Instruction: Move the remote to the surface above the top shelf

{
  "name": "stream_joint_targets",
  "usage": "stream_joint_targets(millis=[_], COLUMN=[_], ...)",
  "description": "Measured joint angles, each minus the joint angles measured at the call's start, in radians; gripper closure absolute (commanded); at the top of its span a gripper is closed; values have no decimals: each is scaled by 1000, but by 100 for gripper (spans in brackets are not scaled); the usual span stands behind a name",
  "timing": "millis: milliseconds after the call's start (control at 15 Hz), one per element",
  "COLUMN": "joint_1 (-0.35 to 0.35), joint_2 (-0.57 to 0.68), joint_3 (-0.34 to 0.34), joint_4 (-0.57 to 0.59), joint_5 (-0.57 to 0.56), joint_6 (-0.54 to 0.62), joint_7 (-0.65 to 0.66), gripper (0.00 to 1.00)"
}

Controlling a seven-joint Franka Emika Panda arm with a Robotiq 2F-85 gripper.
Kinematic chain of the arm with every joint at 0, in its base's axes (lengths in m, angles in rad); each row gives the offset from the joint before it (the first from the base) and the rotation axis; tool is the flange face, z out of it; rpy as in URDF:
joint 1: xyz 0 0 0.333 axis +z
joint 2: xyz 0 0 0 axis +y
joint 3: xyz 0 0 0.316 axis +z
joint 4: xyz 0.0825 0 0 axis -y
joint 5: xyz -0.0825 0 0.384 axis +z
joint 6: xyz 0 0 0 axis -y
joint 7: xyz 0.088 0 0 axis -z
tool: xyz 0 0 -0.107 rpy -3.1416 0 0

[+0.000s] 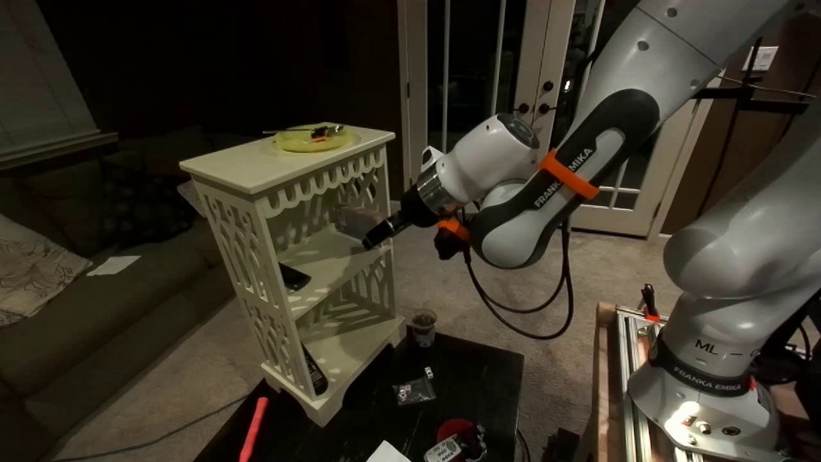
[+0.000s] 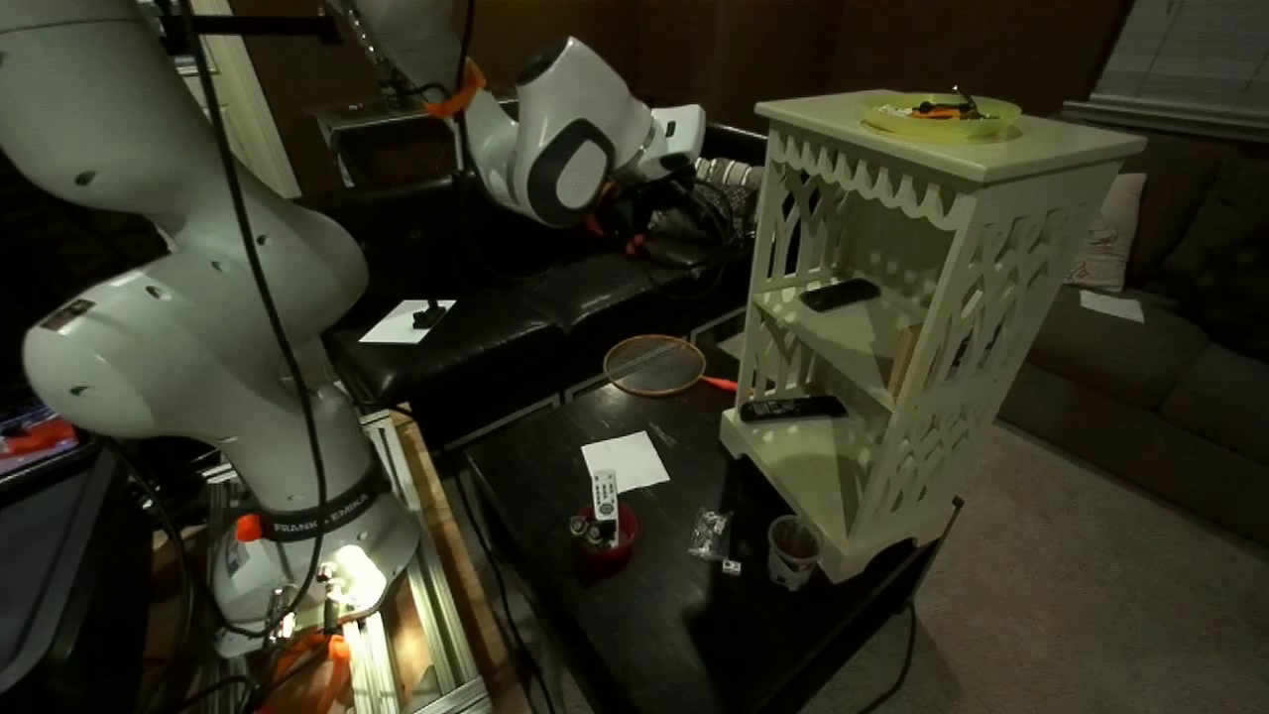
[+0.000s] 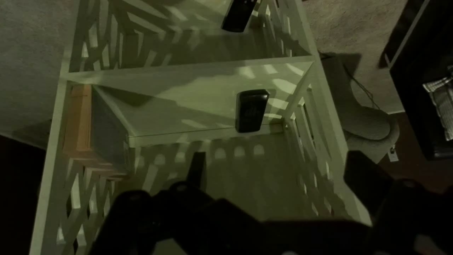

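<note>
Jaws apart, nothing between them; my gripper (image 3: 277, 156) faces into the stand (image 2: 942, 297) at the inner shelf (image 3: 205, 95). I read the target as the black remote (image 3: 252, 110) lying flat on that shelf, near one lattice side (image 3: 320, 138) but not touching it. First risk is a wrong pick: a second remote (image 2: 793, 408), also black, lies lower in the stand, and the task line doesn't separate the two. Next, in the wrist view one finger (image 3: 364, 177) overlaps the front of that same lattice side, so driving straight in could jam there or shove the whole stand. Lifting before I'm backed out would likely catch the scalloped trim (image 2: 872, 167). Up on the top board (image 1: 244, 170), a sloppy approach could knock the yellow dish (image 2: 952, 131). Remote itself: oblong, slim, rounded corners, shiny at the end nearest the opening, so I'd expect a bit of slip; faint grey mark mid-face, too dim to read; long axis roughly front to back.
</note>
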Motion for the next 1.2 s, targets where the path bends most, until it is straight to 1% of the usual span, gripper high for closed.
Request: stream_joint_targets(millis=[267,533,800,1000,1067,1133,1200], joint_1=[-209,-448,-679,-856,-906,-933,-943], joint_2=[12,5,-50,-131,-156,-177,-190], joint_3=[303,587,858,1061,1116,1143,1151], joint_4=[-19,-13,21,72,92,106,114], joint_5=[76,85,78,66,56,50,48], joint_6=[82,179,192,150,132,125,123], joint_7=[10,10,39,117,145,162,171], gripper=[0,0,0,0,0,0,0])
